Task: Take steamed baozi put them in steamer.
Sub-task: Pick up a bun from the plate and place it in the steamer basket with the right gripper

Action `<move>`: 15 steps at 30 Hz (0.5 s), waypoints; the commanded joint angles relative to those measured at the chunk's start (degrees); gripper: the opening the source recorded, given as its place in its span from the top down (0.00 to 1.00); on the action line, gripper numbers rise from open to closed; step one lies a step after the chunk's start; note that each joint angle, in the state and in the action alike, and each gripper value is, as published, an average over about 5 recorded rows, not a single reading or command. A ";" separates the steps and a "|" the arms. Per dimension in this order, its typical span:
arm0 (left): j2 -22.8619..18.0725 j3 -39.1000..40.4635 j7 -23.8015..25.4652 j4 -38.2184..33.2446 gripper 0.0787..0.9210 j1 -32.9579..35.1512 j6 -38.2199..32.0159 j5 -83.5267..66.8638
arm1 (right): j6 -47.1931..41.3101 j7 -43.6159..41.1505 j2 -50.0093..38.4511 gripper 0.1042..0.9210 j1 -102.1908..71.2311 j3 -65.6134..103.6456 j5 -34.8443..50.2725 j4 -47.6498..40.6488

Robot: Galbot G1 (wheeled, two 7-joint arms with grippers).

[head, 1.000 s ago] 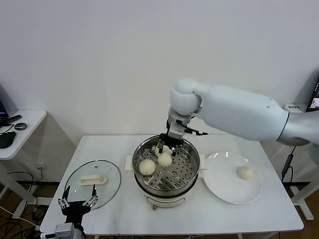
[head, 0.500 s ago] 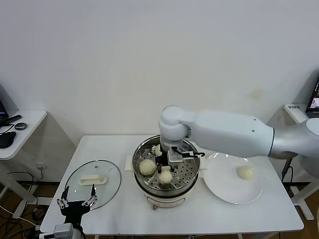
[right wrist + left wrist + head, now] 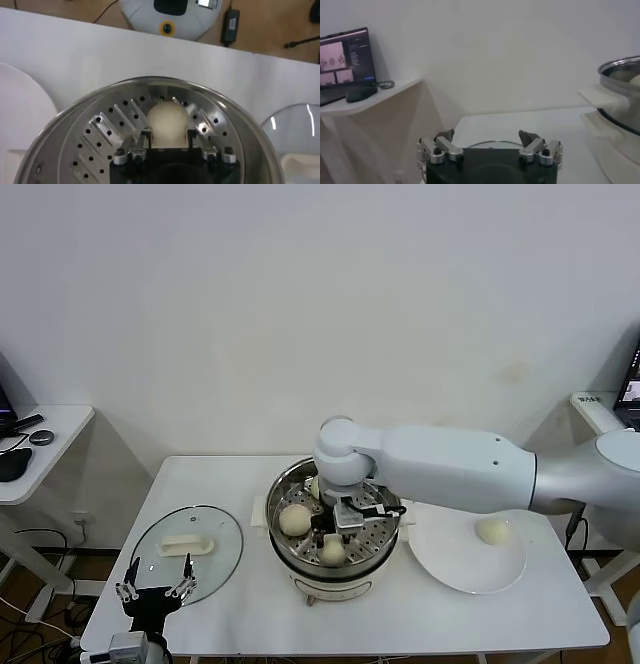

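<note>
**Third bun sits on the steamer tray**

The small, smooth, cream-white dome-shaped baozi (image 3: 333, 551) rests on the perforated tray at the near side of the round shiny stainless-steel steamer (image 3: 385, 534), at the centre of the head view. The right hand (image 3: 336, 540) hangs directly over it, fingers either side of the bun (image 3: 167, 122); I cannot tell whether they grip it or have let go. Two more buns lie in the pot, one (image 3: 294, 520) at its left, one (image 3: 316, 486) at the back. A fourth bun (image 3: 491, 530) lies on the flat white round plate (image 3: 450, 569), right of centre. The left hand (image 3: 155, 594) waits spread wide at lower left, beside the round glass lid (image 3: 215, 529) on the white surface (image 3: 230, 604).
</note>
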 commanded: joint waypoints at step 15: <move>0.15 0.32 0.50 -0.21 0.12 -0.11 0.14 0.00 | -12.18 -1.11 -14.69 0.12 7.25 9.69 11.37 4.45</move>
